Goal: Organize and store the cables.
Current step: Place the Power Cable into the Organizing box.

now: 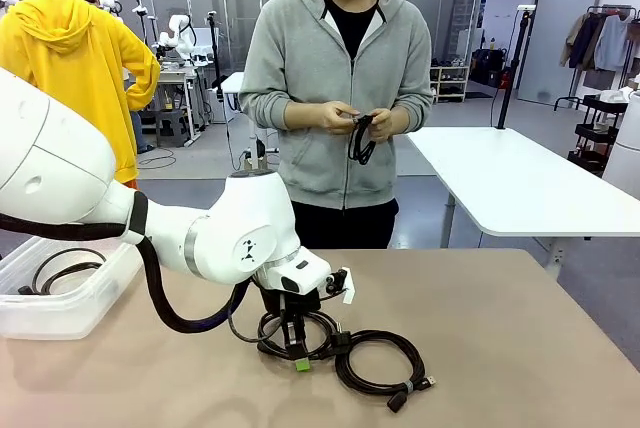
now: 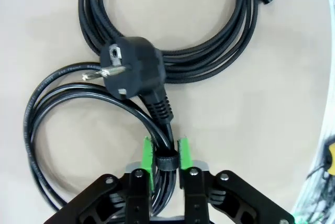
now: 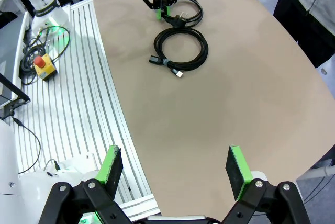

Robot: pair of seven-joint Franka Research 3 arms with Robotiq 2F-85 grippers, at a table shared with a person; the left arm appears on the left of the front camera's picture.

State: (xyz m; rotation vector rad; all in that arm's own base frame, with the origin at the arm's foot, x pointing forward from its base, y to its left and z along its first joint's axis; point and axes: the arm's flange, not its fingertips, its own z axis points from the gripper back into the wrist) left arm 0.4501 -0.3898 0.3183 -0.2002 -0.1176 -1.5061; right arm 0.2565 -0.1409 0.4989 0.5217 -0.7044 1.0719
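Note:
Two coiled black cables lie on the tan table. The nearer coil [image 1: 285,331], with a round power plug [image 2: 133,72], has its strands between the green pads of my left gripper [image 2: 165,144], which is shut on the bundle at its tie band [image 2: 167,160]. My left gripper [image 1: 297,353] points straight down onto this coil. The second cable [image 1: 378,365] lies just to its right, touching it, tied with a pale band. My right gripper [image 3: 172,167] hangs open high above the table edge, far from both coils [image 3: 180,50]. The person holds a third cable [image 1: 361,136] in both hands.
A clear plastic bin [image 1: 75,313] stands at the table's left edge with a black cable [image 1: 62,270] in it. A person in a grey hoodie stands at the far side. A red stop button [image 3: 41,64] sits on the slatted frame beside the table.

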